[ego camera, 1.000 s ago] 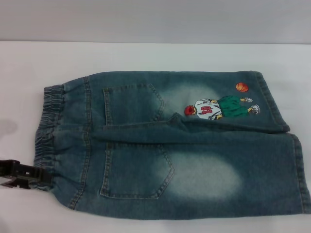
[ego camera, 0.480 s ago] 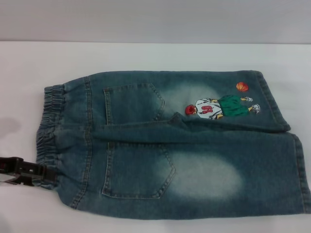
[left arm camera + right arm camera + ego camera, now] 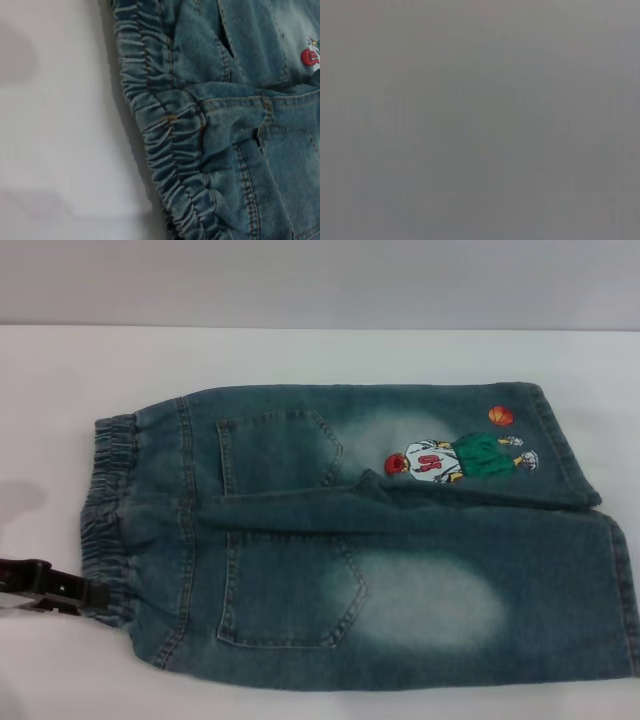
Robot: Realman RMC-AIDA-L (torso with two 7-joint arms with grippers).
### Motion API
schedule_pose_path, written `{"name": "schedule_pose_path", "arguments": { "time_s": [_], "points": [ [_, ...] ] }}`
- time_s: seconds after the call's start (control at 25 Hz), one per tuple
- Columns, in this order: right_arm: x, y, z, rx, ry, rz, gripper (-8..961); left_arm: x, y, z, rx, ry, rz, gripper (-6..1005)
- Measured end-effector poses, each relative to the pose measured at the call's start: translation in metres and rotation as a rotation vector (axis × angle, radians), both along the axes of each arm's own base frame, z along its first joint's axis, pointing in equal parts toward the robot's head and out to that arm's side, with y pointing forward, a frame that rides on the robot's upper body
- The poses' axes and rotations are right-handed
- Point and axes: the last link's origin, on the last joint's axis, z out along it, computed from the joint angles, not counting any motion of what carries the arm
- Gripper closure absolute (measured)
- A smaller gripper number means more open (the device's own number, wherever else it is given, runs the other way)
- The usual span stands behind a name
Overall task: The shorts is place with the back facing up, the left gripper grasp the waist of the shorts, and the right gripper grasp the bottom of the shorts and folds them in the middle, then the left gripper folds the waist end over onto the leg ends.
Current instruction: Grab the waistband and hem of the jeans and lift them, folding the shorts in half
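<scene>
Denim at my left gripper (image 3: 95,592): fingers at the near waist (image 3: 108,510) corner, closure not discernible | shorts (image 3: 400,550) flat on worktop (image 3: 300,355), back up | soft, thick, fairly heavy; pinch the puckered band | right gripper unseen.

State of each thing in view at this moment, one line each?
shorts: flat on the table, back up, not yet folded in half.
waist: puckered, at the robot's left end.
leg ends: at the right end, ungripped.
left claw: at the waist's near corner.
right claw: out of view.
</scene>
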Motion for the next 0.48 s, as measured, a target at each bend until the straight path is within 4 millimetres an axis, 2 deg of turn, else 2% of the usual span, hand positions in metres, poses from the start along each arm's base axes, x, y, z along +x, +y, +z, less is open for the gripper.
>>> {"name": "schedule_pose_path", "arguments": {
  "time_s": [0.32, 0.48],
  "points": [
    [0.0006, -0.0005, 0.0002, 0.001, 0.000, -0.002, 362, 0.0018, 0.0011, -0.0024, -0.007, 0.005, -0.034, 672],
    [0.0007, -0.0005, 0.0002, 0.001, 0.001, -0.002, 362, 0.0020, 0.0017, -0.0024, -0.005, 0.006, -0.037, 762]
  ]
}}
